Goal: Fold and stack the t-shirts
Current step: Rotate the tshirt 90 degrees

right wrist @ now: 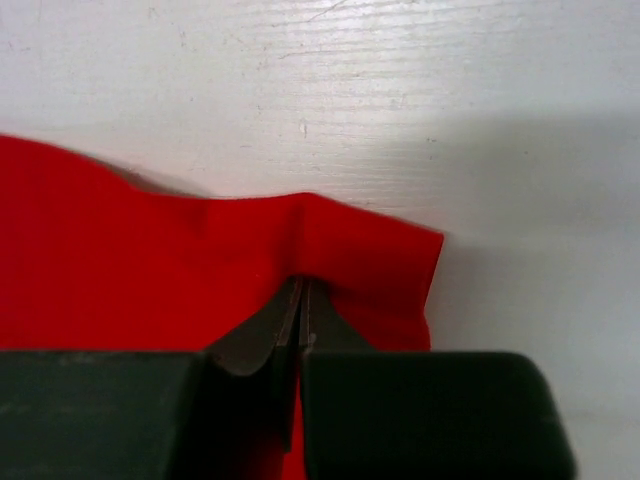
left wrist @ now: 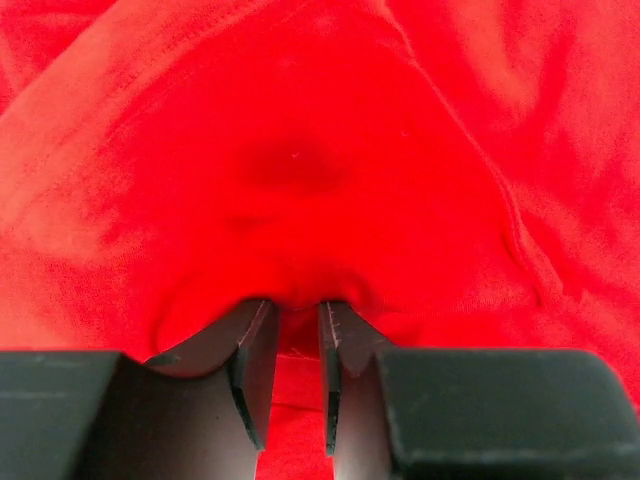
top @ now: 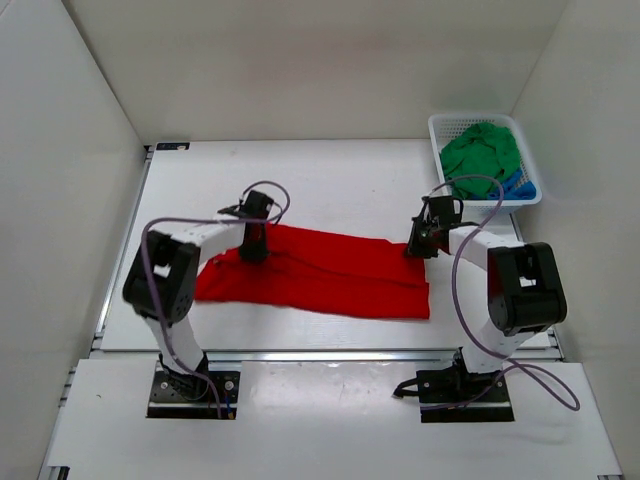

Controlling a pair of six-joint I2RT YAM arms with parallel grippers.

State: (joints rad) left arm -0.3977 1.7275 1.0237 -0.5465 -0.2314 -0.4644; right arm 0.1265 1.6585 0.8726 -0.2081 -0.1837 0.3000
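Note:
A red t-shirt (top: 320, 272) lies spread in a long band across the table. My left gripper (top: 254, 250) stands on the cloth near the left end. In the left wrist view the red t-shirt (left wrist: 300, 150) lies under the fingertips of the left gripper (left wrist: 297, 310), jaws a little apart. My right gripper (top: 420, 250) is at the shirt's far right corner. The right wrist view has the right gripper (right wrist: 302, 285) shut on the puckered edge of the red t-shirt (right wrist: 120, 270). A green t-shirt (top: 482, 150) and a blue t-shirt (top: 520, 185) lie in the basket.
A white lattice basket (top: 436, 125) stands at the far right corner of the white table (top: 330, 180), close behind the right arm. White walls enclose the table at the back and on both sides.

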